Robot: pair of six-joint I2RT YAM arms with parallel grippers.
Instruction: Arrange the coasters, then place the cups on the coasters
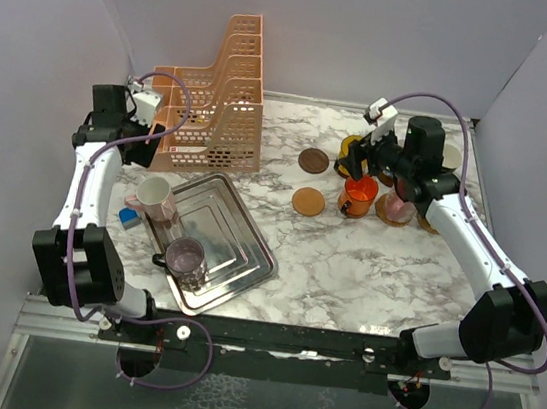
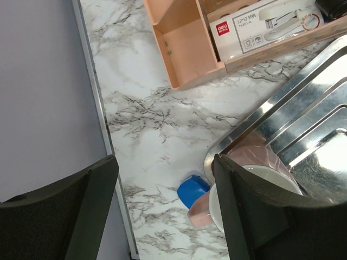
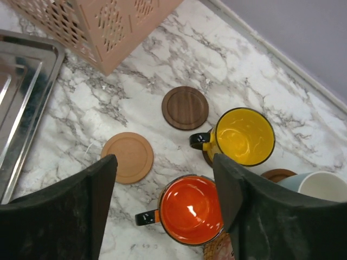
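**Right tool (image 3: pixel 164 162) hanging wide open over the orange cup (image 3: pixel 192 211)**

Closest to the right wrist camera, the two black fingers stand far apart with nothing clamped. The orange cup sits upright on the worktop (image 3: pixel 260 81), right below and between them. Its rim is well below both fingers, not touching. Hard to see whether a coaster is under it.

This reads like the cup-placing step, with the right tool open well above the cup. The yellow cup (image 3: pixel 244 135) is parked just behind on a dark disc. The dark coaster (image 3: pixel 185 107) and tan coaster (image 3: pixel 127 157) lie bare beside the cups.

Next move probably calls for fetching another cup. The grey-purple cup (image 1: pixel 186 257) and white cup (image 1: pixel 154 192) are over on the tray (image 1: pixel 222 213), nearer the left tool (image 2: pixel 165 162), which is also spread wide and empty.
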